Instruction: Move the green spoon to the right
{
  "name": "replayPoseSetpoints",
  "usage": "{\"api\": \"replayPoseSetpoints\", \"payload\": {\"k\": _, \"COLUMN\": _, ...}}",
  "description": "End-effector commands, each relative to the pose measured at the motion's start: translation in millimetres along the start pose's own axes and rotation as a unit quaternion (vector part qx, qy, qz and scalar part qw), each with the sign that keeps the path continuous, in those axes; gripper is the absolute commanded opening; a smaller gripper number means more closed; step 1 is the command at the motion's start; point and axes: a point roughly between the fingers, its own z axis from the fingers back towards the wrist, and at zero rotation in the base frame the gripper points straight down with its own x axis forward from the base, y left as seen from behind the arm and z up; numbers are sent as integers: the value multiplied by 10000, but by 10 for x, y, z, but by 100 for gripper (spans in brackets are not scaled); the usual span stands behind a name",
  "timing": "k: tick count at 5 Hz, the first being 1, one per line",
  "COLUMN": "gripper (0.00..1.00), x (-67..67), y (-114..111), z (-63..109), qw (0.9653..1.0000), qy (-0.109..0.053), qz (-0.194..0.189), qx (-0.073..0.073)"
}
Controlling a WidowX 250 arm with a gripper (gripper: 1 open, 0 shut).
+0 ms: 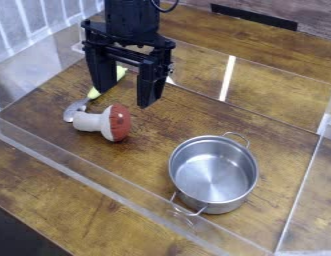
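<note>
- Progress was slight as far as I could judge: my gripper (124,88) hung with its jaws spread wide and nothing between them, pointing straight down at the wooden table (261,110).
- The green spoon (106,82) lay up and left of the pot (215,172), well apart from it, mostly hidden behind my fingers; only a strip of its yellow-green handle showed between and beside them.
- A pale rounded shape lay left of the toy mushroom (104,122); it may have been the spoon's metal bowl, but I could not tell.
- I could not tell whether my fingertips touched the spoon or stood just above it.
- The mushroom lay on its side left of the pot, just below my gripper, red cap towards the pot and white stem away from it.
- In my judgement the whole job remained: closing on the handle, lifting, carrying it rightward towards the pot's side of the table, and letting go.
- I judged the mushroom a nuisance, lying near enough to the spoon to be knocked.
- The pot was the only container, standing upright with two handles, and it held nothing; its shiny inside showed only reflections.
</note>
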Motion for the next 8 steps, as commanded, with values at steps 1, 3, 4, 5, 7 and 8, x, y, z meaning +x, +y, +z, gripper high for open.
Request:
{"api": "replayPoseSetpoints", "payload": {"k": 1, "gripper": 100, "x": 18, "y": 8, "z": -110, "qw": 9995, "qy": 120, "qz": -276, "qx": 19}}
{"api": "replayPoseSetpoints", "payload": {"k": 3, "gripper": 100, "x": 234, "y": 472, "z": -30, "qw": 9992, "qy": -293, "qz": 220, "qx": 177}}
{"api": "replayPoseSetpoints", "payload": {"k": 4, "gripper": 100, "x": 311, "y": 672, "z": -21, "qw": 9979, "qy": -472, "qz": 375, "qx": 234}}
{"api": "replayPoseSetpoints", "payload": {"k": 5, "gripper": 100, "x": 374, "y": 646, "z": -91, "qw": 9970, "qy": -511, "qz": 524, "qx": 242}}
{"api": "replayPoseSetpoints", "payload": {"k": 7, "gripper": 100, "x": 573, "y": 769, "z": -271, "qw": 9956, "qy": -667, "qz": 599, "qx": 263}}
{"api": "replayPoseSetpoints", "payload": {"k": 8, "gripper": 100, "x": 671, "y": 959, "z": -352, "qw": 9942, "qy": -748, "qz": 732, "qx": 253}}
